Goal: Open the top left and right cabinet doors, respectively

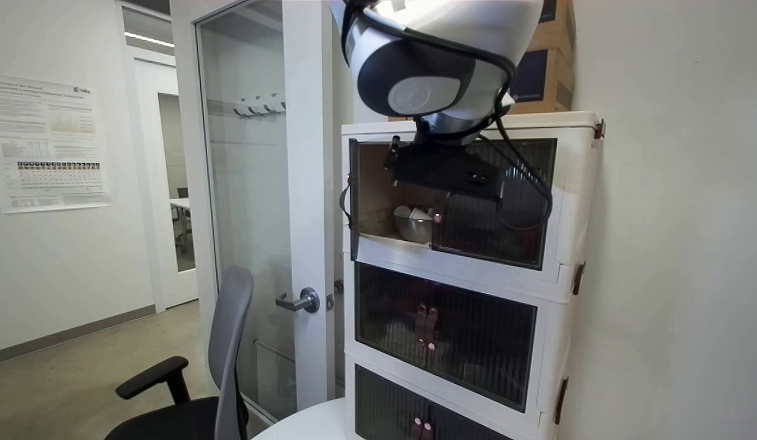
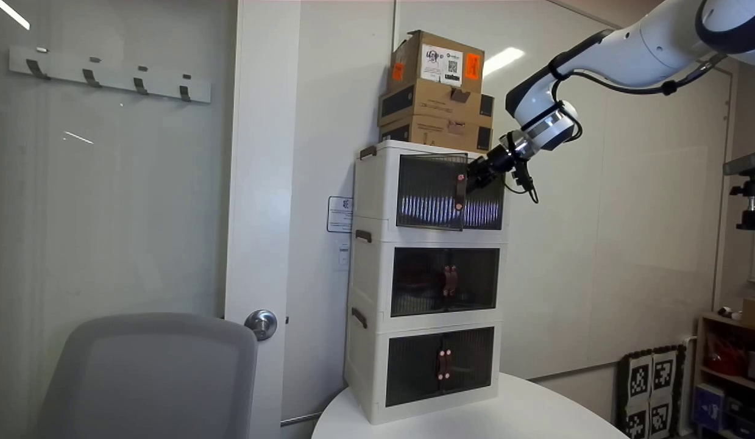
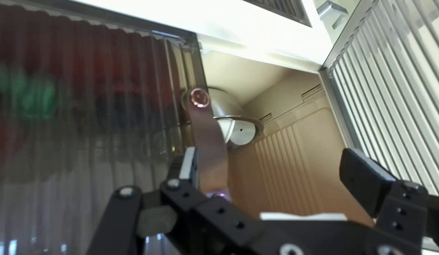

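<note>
On the cabinet's uppermost tier, the top left door (image 1: 353, 201) is swung outward and shows edge-on in an exterior view; its ribbed panel (image 2: 429, 192) faces an exterior view. The top right door (image 1: 476, 235) lies flat in its frame, closed. In the wrist view the right door (image 3: 109, 148) fills the left side and the opened left door (image 3: 393, 81) the right. My gripper (image 3: 276, 166) is open, its fingers far apart. The right door's brown strap handle (image 3: 208, 141) lies between them, close beside the left-hand finger; contact cannot be told. An exterior view shows the gripper (image 2: 474, 180) partly behind the left door.
Inside the opened half sits a metal bowl (image 1: 413, 228) with white items. Cardboard boxes (image 2: 438, 103) are stacked on the cabinet. A black cable (image 1: 546, 195) loops beside the gripper. A glass room door (image 1: 250, 214) and a grey chair (image 1: 231, 330) stand beside the cabinet.
</note>
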